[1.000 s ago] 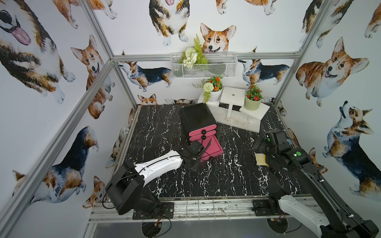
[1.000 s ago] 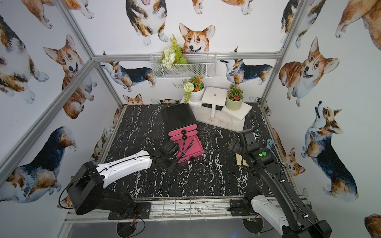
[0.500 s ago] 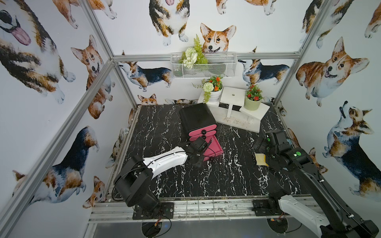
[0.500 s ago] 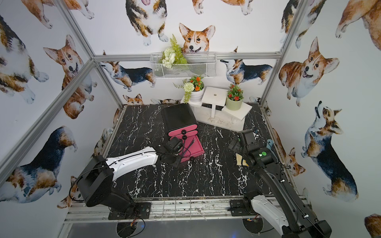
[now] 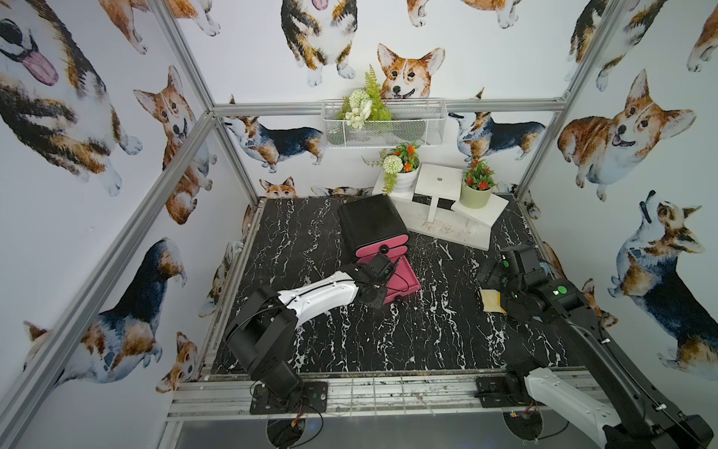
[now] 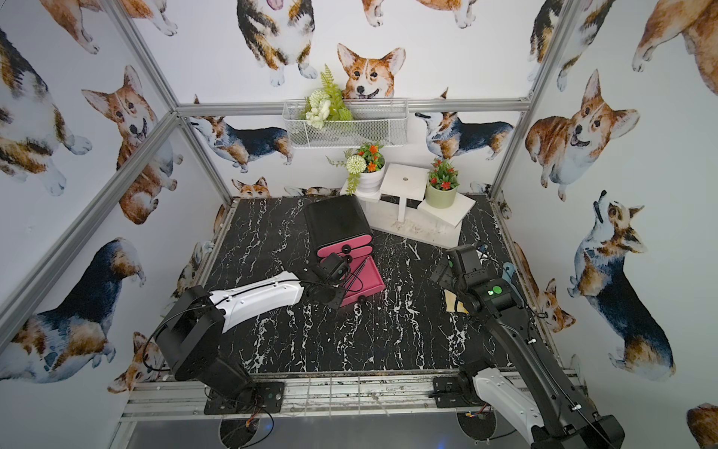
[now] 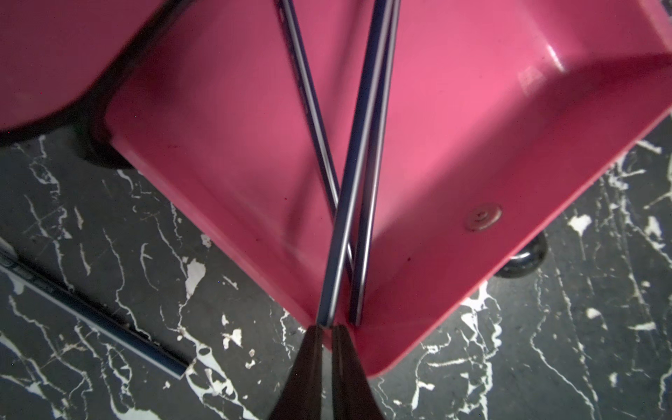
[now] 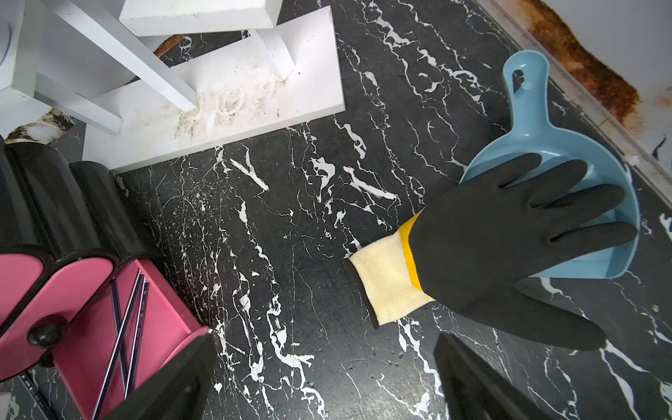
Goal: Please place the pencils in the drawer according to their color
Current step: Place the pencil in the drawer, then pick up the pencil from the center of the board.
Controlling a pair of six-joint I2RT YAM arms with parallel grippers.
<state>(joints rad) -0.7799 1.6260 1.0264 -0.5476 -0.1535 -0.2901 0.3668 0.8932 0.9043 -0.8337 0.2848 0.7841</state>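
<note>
The pink plastic bottom drawer (image 7: 472,109) of the small black cabinet with pink drawer fronts (image 5: 371,217) stands pulled out on the black marble-patterned bench (image 5: 388,342). Three thin dark blue-black pencils (image 8: 120,327) are in it, running roughly lengthwise. The left tool (image 7: 327,329) sits over the drawer's front corner. Its fingers (image 7: 309,363) are drawn almost together on the near end of one of the three, the crossing pencil (image 7: 358,127), which passes over another. It looks pinched rather than let go, though the contact is right at the fingertips. A fourth dark pencil (image 7: 91,316) lies on the bench just beside the drawer, outside it.

The right tool (image 8: 325,336) hangs wide open and empty, well apart from the drawer. It is above a black rubber glove with a yellow cuff (image 8: 509,247) that rests on a light-blue plastic dustpan (image 8: 527,120).

As I judge it, the dark colour is nearly sorted, with two pencils lying in the drawer, a third being set down and one stray outside. The two upper drawers (image 5: 373,250) are shut and no red or green pencils show anywhere, so I cannot tell whether those colours are stowed. What is plainly left is to release the crossing pencil, fetch the stray one and close the drawer.
</note>
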